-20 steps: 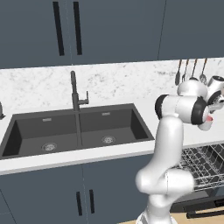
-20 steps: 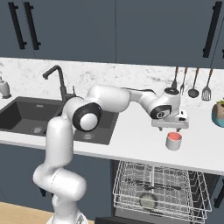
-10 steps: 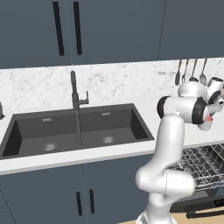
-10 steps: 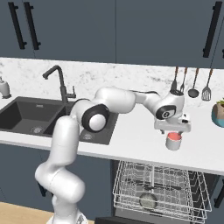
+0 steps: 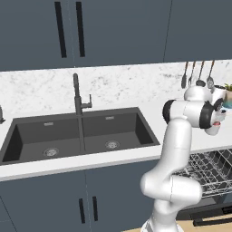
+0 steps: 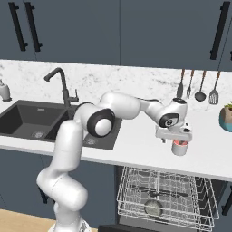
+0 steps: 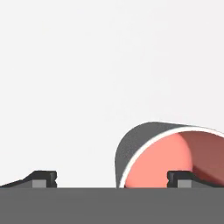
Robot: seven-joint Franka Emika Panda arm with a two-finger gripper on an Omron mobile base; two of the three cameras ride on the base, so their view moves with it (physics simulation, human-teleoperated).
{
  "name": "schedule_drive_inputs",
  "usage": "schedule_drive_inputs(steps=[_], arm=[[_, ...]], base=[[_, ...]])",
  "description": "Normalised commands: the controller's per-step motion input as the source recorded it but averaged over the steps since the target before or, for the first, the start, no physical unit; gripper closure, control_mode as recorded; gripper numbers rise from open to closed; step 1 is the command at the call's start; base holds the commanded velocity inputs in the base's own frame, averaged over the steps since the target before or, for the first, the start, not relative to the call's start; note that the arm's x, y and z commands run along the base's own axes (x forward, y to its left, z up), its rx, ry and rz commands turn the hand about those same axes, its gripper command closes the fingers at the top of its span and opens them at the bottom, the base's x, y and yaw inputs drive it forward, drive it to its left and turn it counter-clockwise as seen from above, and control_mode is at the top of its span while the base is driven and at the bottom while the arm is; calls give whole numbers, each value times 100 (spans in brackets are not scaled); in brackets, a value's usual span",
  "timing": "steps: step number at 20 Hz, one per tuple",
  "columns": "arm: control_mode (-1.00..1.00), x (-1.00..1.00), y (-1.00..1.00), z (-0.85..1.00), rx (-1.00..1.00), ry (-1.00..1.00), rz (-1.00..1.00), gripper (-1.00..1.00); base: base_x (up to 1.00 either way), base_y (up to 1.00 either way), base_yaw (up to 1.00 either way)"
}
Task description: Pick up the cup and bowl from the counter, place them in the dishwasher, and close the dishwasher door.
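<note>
The cup point(image 6: 180, 147), light grey with a red-pink inside, stands on the white counter point(image 6: 136, 142) above the dishwasher. My gripper point(image 6: 179, 138) hangs straight over it, fingers pointing down. In the hand view the gripper point(image 7: 111, 179) is open wide. The cup point(image 7: 162, 155) sits to the right, with the right fingertip point(image 7: 179, 177) in front of its pink opening and the left fingertip point(image 7: 43, 178) well clear of its wall. The dishwasher's silver rack point(image 6: 163, 192) is pulled out, and a round grey dish point(image 6: 153, 207), possibly the bowl, lies in it. The door's black bar handle point(image 5: 213, 221) shows low down.
A teal plant pot point(image 6: 225, 118) stands on the counter right of the cup. Several utensils point(image 6: 199, 84) hang on the wall behind. The dark double sink point(image 5: 81, 131) with its black tap point(image 5: 78, 95) lies to the left. Blue-grey cabinets line the wall above and below.
The hand has shifted slightly left and come down onto the cup, which has not moved.
</note>
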Motion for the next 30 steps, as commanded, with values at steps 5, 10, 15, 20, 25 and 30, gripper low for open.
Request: schedule_drive_inputs(steps=[5,10,15,20,25,30], arm=[[-100,0,4,-64,0,0,0,-100],[-100,0,0,-18,0,1,0,100],[-100,0,0,0,0,1,0,100],[-100,-37,4,7,1,-13,1,100],[-100,-75,18,35,1,-28,7,100],[-100,-96,17,36,1,-32,9,100]], base=[[0,0,0],[0,0,0],[0,0,0],[0,0,0],[0,0,0],[0,0,0]])
